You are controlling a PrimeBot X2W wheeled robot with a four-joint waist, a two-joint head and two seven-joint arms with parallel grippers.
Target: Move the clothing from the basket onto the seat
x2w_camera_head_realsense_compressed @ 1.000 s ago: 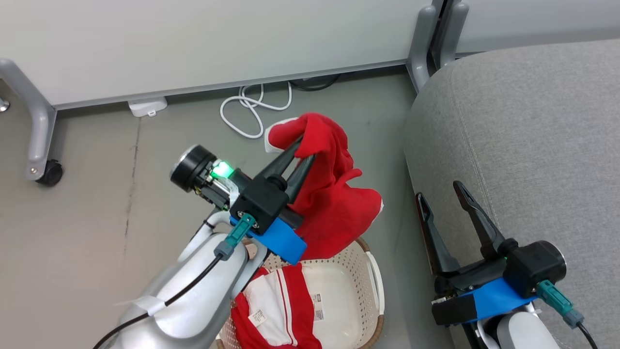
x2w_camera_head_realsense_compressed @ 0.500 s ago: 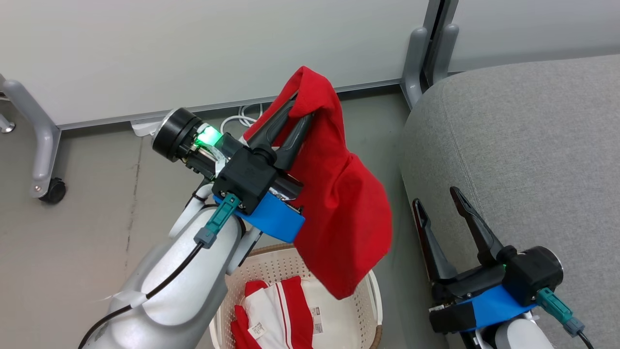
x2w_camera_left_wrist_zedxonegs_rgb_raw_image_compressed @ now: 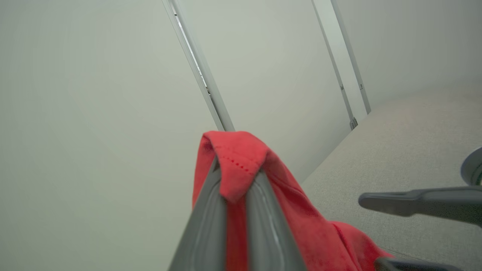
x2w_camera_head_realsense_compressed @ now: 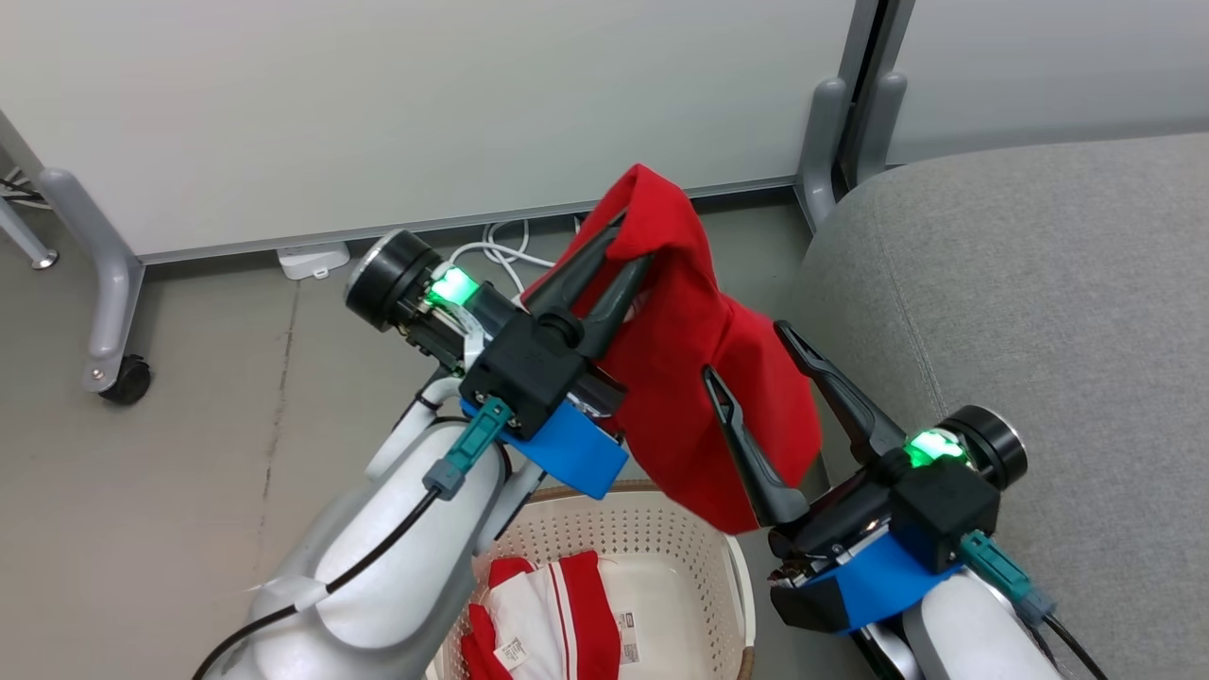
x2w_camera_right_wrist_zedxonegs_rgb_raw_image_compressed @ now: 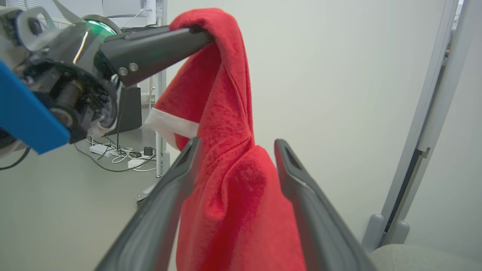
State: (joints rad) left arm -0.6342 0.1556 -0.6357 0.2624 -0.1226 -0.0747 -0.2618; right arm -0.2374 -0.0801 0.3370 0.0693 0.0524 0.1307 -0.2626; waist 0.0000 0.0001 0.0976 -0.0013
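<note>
Left gripper [x2w_camera_head_realsense_compressed: 628, 247]: pale forearm angled up above the oval cream perforated plastic basket [x2w_camera_head_realsense_compressed: 652, 529], fingers clamped on a fold of a soft bright red fabric garment [x2w_camera_head_realsense_compressed: 680, 397], which hangs over the basket's far rim.

Right gripper [x2w_camera_head_realsense_compressed: 743, 351]: held up beside the basket, fingers spread wide around the hanging cloth; contact unclear.

Second red-and-white striped garment [x2w_camera_head_realsense_compressed: 557, 614]: inside the basket.

Large light grey upholstered seat [x2w_camera_head_realsense_compressed: 1039, 283]: right of the basket.

An office or lab: wheeled partition panels [x2w_camera_head_realsense_compressed: 378, 113], floor cables [x2w_camera_head_realsense_compressed: 486, 250].
</note>
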